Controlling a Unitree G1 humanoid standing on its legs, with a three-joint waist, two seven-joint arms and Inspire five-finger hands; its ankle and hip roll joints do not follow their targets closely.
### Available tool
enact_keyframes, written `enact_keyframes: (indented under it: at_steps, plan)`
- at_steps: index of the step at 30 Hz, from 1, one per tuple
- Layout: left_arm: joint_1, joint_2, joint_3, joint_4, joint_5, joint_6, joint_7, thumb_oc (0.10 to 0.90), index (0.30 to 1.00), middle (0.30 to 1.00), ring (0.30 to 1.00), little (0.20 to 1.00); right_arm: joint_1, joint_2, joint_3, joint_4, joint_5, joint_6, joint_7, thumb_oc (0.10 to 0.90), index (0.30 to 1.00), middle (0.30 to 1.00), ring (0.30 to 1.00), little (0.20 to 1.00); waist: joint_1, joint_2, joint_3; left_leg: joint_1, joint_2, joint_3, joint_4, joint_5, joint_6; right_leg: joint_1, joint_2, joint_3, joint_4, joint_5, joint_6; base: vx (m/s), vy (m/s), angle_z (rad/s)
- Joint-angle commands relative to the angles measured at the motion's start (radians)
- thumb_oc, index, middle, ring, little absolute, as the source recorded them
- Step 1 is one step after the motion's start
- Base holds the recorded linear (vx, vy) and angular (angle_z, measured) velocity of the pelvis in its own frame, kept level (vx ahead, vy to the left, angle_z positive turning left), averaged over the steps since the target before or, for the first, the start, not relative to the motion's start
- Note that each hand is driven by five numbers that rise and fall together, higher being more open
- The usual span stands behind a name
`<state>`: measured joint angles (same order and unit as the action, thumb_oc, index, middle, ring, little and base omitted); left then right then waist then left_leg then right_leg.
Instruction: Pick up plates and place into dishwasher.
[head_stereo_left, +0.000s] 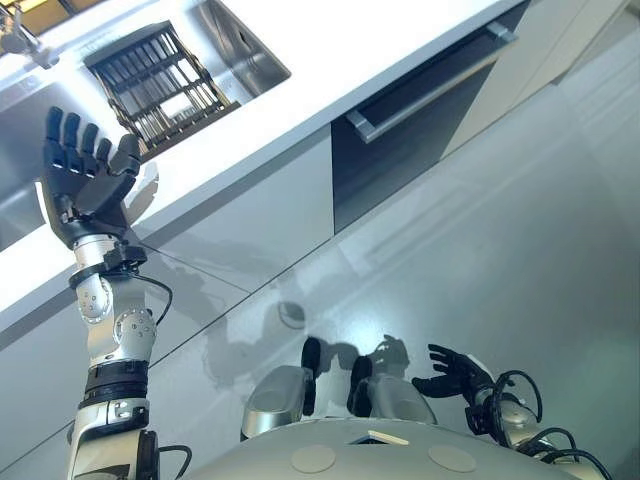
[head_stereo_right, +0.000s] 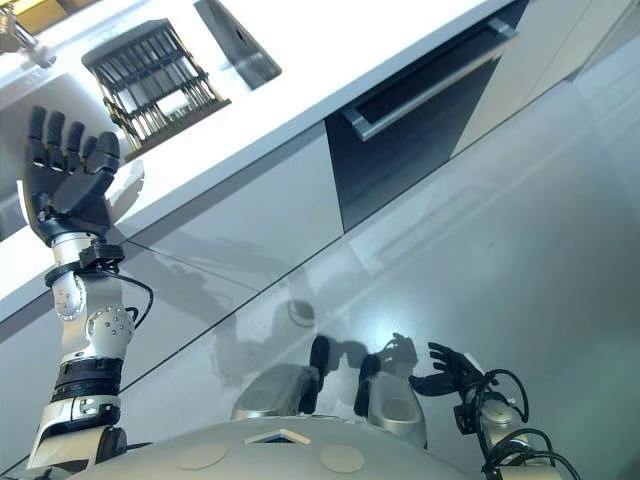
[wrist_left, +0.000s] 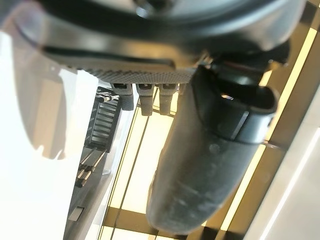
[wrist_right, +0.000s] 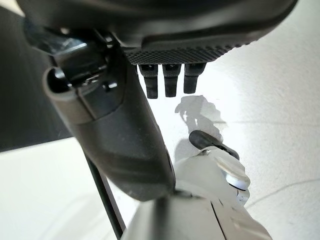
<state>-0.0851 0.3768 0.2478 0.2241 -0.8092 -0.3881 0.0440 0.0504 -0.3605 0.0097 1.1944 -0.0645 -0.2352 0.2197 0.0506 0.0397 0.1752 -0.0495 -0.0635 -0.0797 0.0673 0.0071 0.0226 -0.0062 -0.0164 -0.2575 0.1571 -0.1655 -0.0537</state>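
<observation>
Left eye view: left hand, raised above the white countertop edge, fingers straight and spread, thumb out, holding nothing. Just behind the hand, its own shadow at the counter edge.

Beyond the hand: a dark slatted dish rack, set in a stainless sink basin. A tap shows at the far corner of the counter.

Under the counter: pale cabinet fronts, then a dark appliance front with a long metal bar handle, taken to be the dishwasher; its door is closed.

Right hand, low beside the robot over the glossy grey floor, fingers loosely bent and apart, empty, well apart from the counter.

Left wrist view: the left hand's fingers extended past the palm, with the rack's dark slats beyond them.

Right wrist view: right hand with short fingertips showing, nothing between them and the thumb.
</observation>
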Motion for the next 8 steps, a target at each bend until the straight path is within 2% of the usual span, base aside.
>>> enact_keyframes:
  at_steps: [1,8]
  plan:
    - [-0.023,0.014,0.037,-0.016,-0.025,-0.010,-0.048,0.800,0.900,0.900,0.900,0.900,0.002,-0.001,0.010,-0.011,-0.018,0.011,-0.016,0.800,0.900,0.900,0.900,0.900,0.012,-0.007,-0.039,0.019,-0.016,0.043,-0.038,-0.060,-0.017,-0.007,0.016,0.049,-0.049,0.015,0.072,-0.01,-0.060,0.06]
    - [-0.015,-0.017,0.021,-0.018,-0.058,0.047,-0.101,0.800,0.900,0.900,0.900,0.900,-0.017,0.016,0.035,-0.006,-0.069,0.054,-0.008,0.800,0.900,0.900,0.900,0.900,0.022,-0.011,-0.076,0.060,-0.009,0.050,-0.051,-0.066,-0.027,0.054,0.017,0.040,-0.101,0.025,0.073,-0.01,-0.020,0.03]
